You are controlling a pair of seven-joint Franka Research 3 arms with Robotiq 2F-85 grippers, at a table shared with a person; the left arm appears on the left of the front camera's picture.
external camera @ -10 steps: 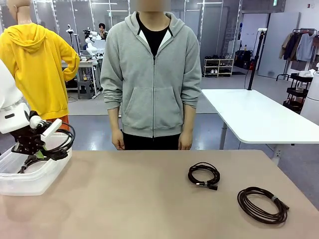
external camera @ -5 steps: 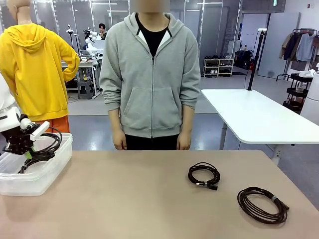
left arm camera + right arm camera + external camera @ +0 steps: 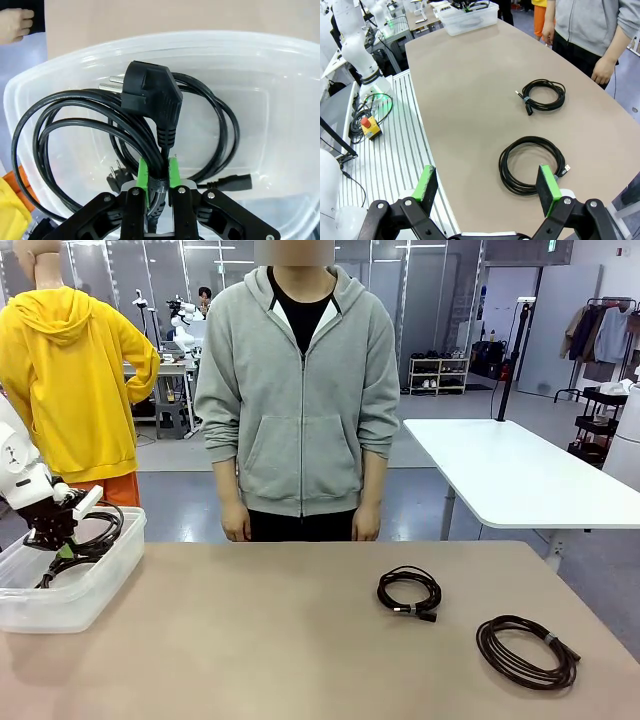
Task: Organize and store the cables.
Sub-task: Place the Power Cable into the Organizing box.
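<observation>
My left gripper [image 3: 158, 172] is shut on a coiled black power cable [image 3: 150, 95], holding it over the clear plastic bin [image 3: 280, 70]; its plug points up and the loops hang into the bin. From the front, that left gripper [image 3: 62, 552] hangs above the bin [image 3: 95, 585] at the table's left edge with the cable [image 3: 97, 530] looped around it. Two more coiled cables lie on the table: a small black one [image 3: 409, 592] and a larger dark-brown one [image 3: 527, 650]. They show again as the small coil [image 3: 545, 95] and the large coil [image 3: 531, 164]. My right gripper [image 3: 487, 187] is open, raised off to the side of the large coil.
A person in a grey hoodie [image 3: 300, 390] stands at the far side of the table, arms hanging, hands [image 3: 237, 523] near the table edge. The tan tabletop [image 3: 250, 640] stretches between the bin and the coils. A white table [image 3: 510, 470] stands beyond on the right.
My left gripper has moved left and slightly back with the cable, from over the bin's near right corner to above its inside. The two coils on the table have not moved.
</observation>
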